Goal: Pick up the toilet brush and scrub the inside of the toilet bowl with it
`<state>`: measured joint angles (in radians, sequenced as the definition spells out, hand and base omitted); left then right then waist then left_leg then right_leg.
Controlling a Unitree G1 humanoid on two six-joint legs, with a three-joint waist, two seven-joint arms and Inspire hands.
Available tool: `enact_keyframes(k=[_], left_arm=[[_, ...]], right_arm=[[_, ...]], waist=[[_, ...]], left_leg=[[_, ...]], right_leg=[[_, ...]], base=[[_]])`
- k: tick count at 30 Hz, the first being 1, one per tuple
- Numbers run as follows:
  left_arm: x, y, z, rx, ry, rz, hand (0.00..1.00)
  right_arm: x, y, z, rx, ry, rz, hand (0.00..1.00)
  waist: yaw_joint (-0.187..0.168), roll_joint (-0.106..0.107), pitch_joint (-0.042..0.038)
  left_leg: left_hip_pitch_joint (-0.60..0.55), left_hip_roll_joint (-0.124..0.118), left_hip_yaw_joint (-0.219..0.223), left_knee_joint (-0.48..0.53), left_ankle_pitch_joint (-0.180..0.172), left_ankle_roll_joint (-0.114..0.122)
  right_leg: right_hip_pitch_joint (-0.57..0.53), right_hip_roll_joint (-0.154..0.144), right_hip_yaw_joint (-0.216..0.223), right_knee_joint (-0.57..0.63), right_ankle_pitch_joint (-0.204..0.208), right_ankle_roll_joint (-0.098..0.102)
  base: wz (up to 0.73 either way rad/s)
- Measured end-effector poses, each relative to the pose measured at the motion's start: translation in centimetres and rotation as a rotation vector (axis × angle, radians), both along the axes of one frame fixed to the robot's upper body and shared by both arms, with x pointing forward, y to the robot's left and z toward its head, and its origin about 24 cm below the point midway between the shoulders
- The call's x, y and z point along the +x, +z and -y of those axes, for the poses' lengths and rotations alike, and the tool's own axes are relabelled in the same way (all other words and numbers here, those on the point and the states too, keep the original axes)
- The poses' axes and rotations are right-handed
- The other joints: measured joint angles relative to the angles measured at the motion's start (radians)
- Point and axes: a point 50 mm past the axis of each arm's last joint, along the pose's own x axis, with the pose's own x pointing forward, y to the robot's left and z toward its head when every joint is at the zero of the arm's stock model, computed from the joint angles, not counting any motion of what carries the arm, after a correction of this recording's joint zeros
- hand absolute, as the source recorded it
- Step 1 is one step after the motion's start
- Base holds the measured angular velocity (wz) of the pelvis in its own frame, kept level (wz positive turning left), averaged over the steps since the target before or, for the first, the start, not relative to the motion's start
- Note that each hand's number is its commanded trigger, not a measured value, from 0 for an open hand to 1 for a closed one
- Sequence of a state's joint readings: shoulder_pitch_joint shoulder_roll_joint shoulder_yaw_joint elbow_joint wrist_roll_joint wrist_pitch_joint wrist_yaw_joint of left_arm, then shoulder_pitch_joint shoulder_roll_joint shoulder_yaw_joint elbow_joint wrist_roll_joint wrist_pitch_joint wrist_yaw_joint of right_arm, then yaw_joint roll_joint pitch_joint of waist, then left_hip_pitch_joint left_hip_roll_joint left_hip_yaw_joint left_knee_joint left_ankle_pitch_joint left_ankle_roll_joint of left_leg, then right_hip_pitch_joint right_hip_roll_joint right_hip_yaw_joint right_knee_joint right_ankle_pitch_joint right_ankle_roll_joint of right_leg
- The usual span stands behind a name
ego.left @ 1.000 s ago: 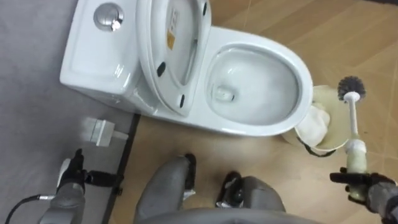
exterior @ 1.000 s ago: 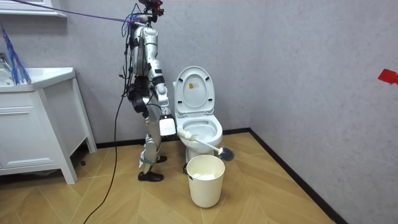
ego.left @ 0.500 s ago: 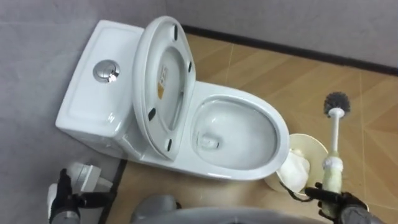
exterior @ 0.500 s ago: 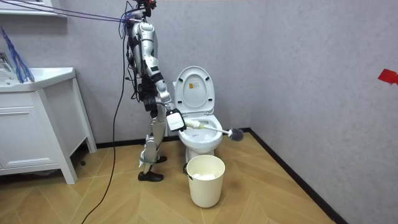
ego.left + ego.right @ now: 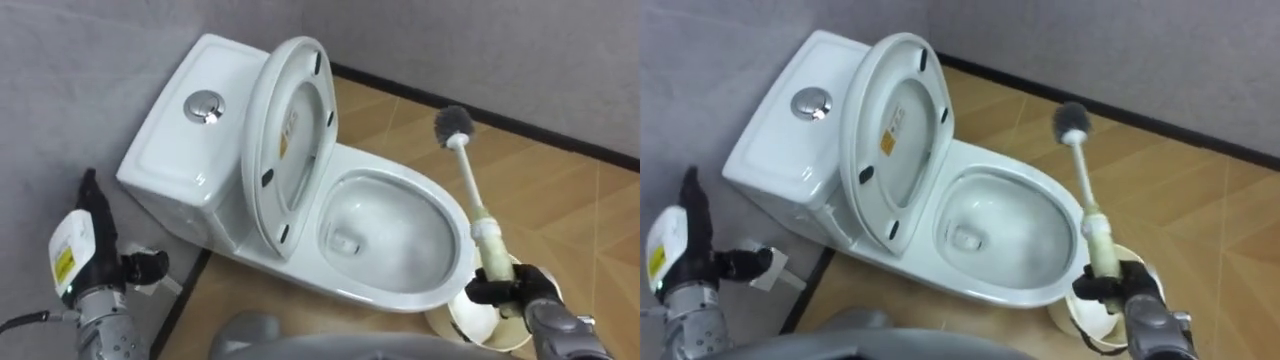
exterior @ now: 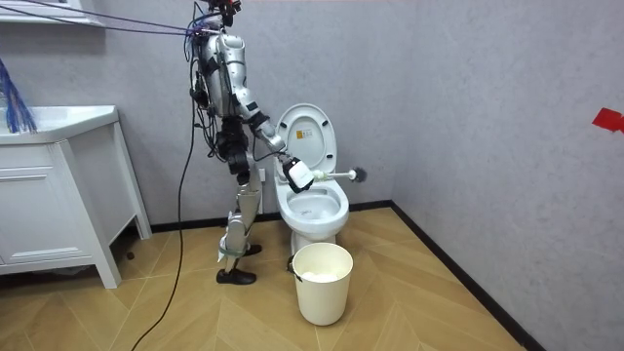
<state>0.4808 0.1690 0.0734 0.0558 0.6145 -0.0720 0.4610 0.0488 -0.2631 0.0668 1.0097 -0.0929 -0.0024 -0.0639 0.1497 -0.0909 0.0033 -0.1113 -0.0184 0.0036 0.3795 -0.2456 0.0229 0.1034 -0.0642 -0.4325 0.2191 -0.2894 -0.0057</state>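
Zero scrubbing seems done | your right hand [image 5: 515, 290] grips toilet brush [image 5: 470, 180], head raised clear of bowl [image 5: 452, 240] | left hand [image 5: 85, 250] spread, idle | brushing remains.

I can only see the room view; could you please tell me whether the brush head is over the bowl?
Observer: Not yet. In the eye views the brush head shows against the wooden floor, beyond the toilet bowl rim.
Operator: Thank you. Is the grip on it secure?
Observer: The right hand is curled round the pale brush handle.
Operator: And the left hand?
Observer: The left hand is raised beside the tank, fingers straight, holding nothing.
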Motion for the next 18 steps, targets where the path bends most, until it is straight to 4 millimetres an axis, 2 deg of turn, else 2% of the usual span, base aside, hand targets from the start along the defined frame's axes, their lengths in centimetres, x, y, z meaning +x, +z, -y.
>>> enact_keyframes(k=[3,7,9,12,18], left_arm=[[0.7,1.1,0.6,0.051,-0.059,0.072,0.0],[1.2,1.5,1.6,0.077,-0.116,0.11,0.0],[1.3,1.5,2.1,0.08,-0.14,0.11,0.0],[1.6,1.6,2.8,0.107,-0.184,0.111,0.0],[2.2,2.1,3.4,0.201,-0.29,0.123,0.0]], right_arm=[[-0.1,-0.3,-1.0,-0.018,0.099,-0.005,1.0],[-0.6,-0.6,-1.8,-0.047,0.209,-0.049,1.0],[-0.7,-0.7,-2.0,-0.059,0.271,-0.075,1.0],[-1.5,-1.0,-2.1,-0.084,0.347,-0.12,1.0],[-2.8,-1.3,-1.7,-0.125,0.457,-0.196,1.0]], waist=[[-0.001,-0.005,-0.0016],[-0.001,0.003,-0.0002],[-0.003,0.012,-0.0022],[-0.01,0.024,-0.008],[-0.027,0.025,-0.0075]], left_leg=[[0.0,-0.002,-0.004,-0.002,0.0,0.0],[0.0,-0.003,-0.007,-0.006,0.0,0.0],[-0.001,-0.003,-0.007,-0.009,-0.001,0.0],[-0.001,-0.003,-0.008,-0.008,-0.001,0.0],[-0.001,-0.002,-0.007,-0.008,-0.001,-0.001]], right_leg=[[0.002,-0.001,0.0,0.0,0.001,0.002],[-0.003,0.0,0.007,0.001,0.002,0.002],[-0.005,0.004,0.012,0.001,0.002,0.001],[-0.005,0.001,0.016,0.002,0.003,0.0],[-0.006,0.0,0.017,0.006,0.003,0.0]], base=[[0.01],[-0.03],[0.0],[0.0],[-0.01]])
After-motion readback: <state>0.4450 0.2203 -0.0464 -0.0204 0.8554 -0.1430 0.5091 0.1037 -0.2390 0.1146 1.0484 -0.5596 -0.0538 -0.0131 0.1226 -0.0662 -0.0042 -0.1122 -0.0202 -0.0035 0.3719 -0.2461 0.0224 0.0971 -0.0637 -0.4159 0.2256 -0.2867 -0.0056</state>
